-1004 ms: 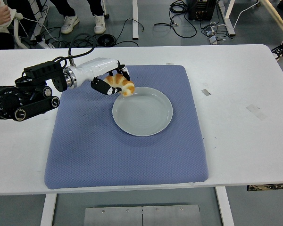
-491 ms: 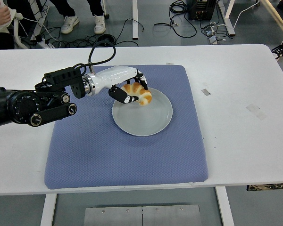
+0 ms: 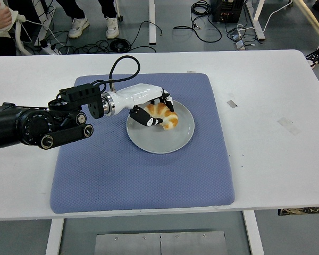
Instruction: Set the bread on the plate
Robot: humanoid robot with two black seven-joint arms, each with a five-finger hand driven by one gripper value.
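A golden croissant-shaped bread (image 3: 164, 115) is held by my left hand (image 3: 155, 110), whose white and black fingers are curled around it. Hand and bread are over the middle of the pale grey plate (image 3: 175, 139), which lies on the blue mat (image 3: 138, 170). I cannot tell whether the bread touches the plate. My left arm reaches in from the left edge across the mat. The right arm does not show.
The mat covers the middle of the white table (image 3: 276, 159). Small pieces of tape (image 3: 232, 103) lie on the table to the right. People's feet and cables are on the floor beyond the far edge.
My left hand has carried the bread rightward and lower, from the plate's far left rim to over its middle.
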